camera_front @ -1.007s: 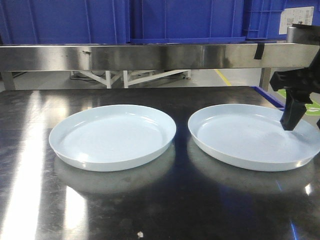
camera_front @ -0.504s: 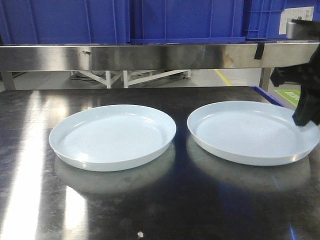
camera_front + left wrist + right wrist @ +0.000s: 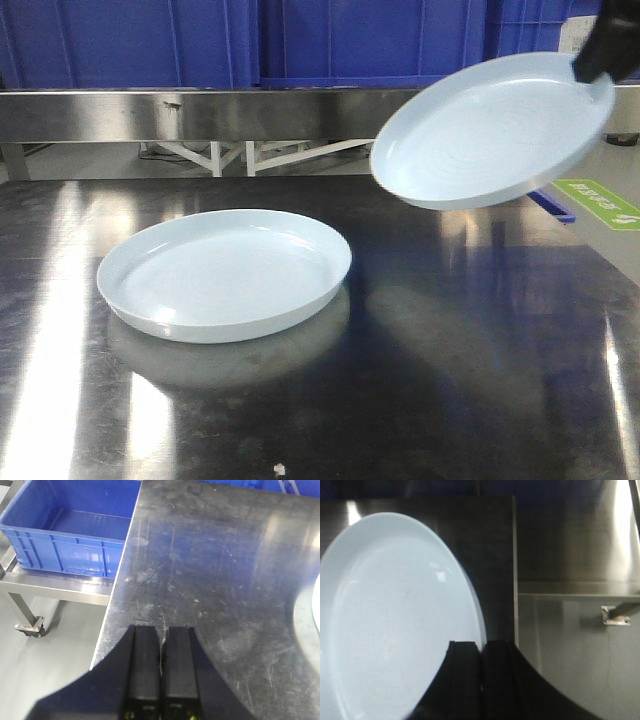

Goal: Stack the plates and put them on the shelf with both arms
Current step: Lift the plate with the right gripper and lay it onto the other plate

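Above steel table (image 3: 420,400), right hand (image 3: 481,649) pinches rim of tilted plate (image 3: 490,130); left hand (image 3: 161,635) pressed together.

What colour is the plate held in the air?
The raised plate is pale blue, with faint concentric rings; best seen in the exterior front-facing view.

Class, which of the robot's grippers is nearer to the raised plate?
Right. The right gripper pinches the raised plate by its rim, holding it tilted above the table. The left gripper sits shut near the table's edge, with that plate nowhere in its view.
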{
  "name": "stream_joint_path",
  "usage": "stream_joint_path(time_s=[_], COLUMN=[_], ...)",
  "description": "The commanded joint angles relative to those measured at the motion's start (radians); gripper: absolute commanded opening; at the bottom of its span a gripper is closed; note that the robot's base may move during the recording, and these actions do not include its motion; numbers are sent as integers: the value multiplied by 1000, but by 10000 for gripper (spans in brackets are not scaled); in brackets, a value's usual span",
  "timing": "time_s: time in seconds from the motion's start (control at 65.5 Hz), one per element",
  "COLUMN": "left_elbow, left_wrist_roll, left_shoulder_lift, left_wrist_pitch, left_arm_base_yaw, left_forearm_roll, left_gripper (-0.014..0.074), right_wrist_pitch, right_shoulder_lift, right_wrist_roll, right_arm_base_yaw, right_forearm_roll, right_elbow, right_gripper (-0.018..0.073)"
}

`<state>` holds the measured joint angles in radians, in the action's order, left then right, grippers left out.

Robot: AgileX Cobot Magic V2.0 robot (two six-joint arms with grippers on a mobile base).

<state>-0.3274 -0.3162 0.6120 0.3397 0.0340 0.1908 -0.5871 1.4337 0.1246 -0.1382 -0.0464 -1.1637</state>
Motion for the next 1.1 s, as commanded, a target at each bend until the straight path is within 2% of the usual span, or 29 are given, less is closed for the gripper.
stream_joint_path(time_s=[0.0,0.244,0.458,0.962,1.023,1.084], left_elbow=[-28,-28,-28,-28,-28,-28], left_wrist_roll=[-8,-8,-8,-8,-8,-8], left_shoulder_lift=[3,3,3,3,3,3], left_wrist_pitch=[-79,-79,-79,-79,-79,-79], left_arm_base_yaw=[6,6,6,6,6,6], left_forearm_roll=[-2,-2,-2,-2,-2,-2], left_gripper=[85,85,85,85,85,85], right_wrist_pitch=[62,91,92,81,75,67], right_shoulder_lift=[-37,54,183,288,288,288], right_wrist_roll=[-8,-8,-8,-8,-8,-8], right_arm_base_yaw=[-62,-271,-381,-430,-430,-430], right_forearm_roll=[-16,-16,-16,-22,-22,-22], right_elbow=[-47,-106,-200,-246,-246,-246], right_gripper=[29,29,29,29,52,125])
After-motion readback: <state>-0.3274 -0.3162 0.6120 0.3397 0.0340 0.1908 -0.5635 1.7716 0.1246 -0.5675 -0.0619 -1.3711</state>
